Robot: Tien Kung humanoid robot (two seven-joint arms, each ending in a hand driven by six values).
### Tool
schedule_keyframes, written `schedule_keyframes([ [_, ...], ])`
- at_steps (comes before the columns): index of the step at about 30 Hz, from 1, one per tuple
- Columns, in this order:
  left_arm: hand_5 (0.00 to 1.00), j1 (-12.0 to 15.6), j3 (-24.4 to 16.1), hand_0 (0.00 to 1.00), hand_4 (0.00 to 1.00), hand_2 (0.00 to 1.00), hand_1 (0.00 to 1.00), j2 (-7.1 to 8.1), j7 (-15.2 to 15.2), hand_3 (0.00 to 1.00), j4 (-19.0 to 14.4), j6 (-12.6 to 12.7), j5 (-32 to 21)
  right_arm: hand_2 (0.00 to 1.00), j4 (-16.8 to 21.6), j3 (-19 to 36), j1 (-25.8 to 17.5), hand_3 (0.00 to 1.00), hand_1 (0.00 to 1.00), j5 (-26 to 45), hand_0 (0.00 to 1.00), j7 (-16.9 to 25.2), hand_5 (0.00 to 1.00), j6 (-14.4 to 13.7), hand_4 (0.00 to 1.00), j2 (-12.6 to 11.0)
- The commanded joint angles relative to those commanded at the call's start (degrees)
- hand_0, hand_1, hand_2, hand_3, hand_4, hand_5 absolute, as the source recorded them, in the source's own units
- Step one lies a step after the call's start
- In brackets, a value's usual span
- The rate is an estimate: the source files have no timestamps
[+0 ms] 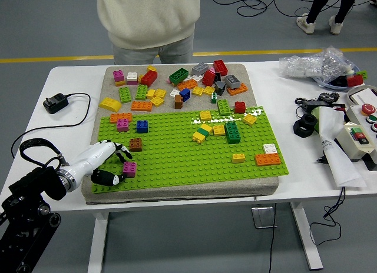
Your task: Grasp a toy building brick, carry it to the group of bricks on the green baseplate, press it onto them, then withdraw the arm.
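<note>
Left hand [112, 167] sits low at the near-left corner of the green baseplate [177, 155], fingers loosely curled round a magenta brick [129, 169]; thumb just beside it, fingertips [125, 157] at its far side. Can't tell if it's pinched firm or merely touched; brick looks seated on the studs, upright.

Judgement: release step, carry is done. To do it well: open thumb & fingers clear of opposite faces, draw the hand away w/o tilting the brick, don't drag it sideways. Brown brick [136, 144] is near, just beyond the fingers, so keep clear of knocking it.

Target group, i.e. brown brick & those beyond it, lies close by at the plate's left; no reach right needed. Loose bricks pile [182, 82] on the grey mat beyond. Person [147, 20] stands at far side, hands not visible. Right arm isn't seen.
</note>
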Motion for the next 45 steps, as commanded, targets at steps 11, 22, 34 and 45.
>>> schedule_keyframes([
  [11,0.126,0.0,0.0,0.998,0.903,0.698,0.819,-0.13,0.1,0.781,-0.1,0.0,-0.3,0.718,0.0,0.0,0.0,0.737,0.676,0.1,0.761,0.0,0.683,0.0,0.998,0.0],
  [22,0.133,-0.1,-0.1,0.998,0.92,0.706,0.817,0.11,0.1,0.781,-0.9,0.1,-0.6,0.718,0.0,-0.1,0.0,0.737,0.676,0.3,0.761,0.0,0.683,0.0,0.998,0.0],
  [34,0.201,1.8,-1.1,0.998,0.907,0.711,0.821,2.02,1.0,0.615,-5.3,-0.5,-1.0,0.718,0.0,0.0,-0.1,0.737,0.676,0.3,0.761,0.0,0.683,-0.1,0.998,0.0],
  [45,0.456,3.9,-1.4,0.998,0.998,0.758,0.898,3.59,1.7,0.585,-7.7,-0.8,-1.1,0.718,0.0,0.0,-0.2,0.737,0.676,0.4,0.761,-0.1,0.683,-0.1,0.998,0.1],
])
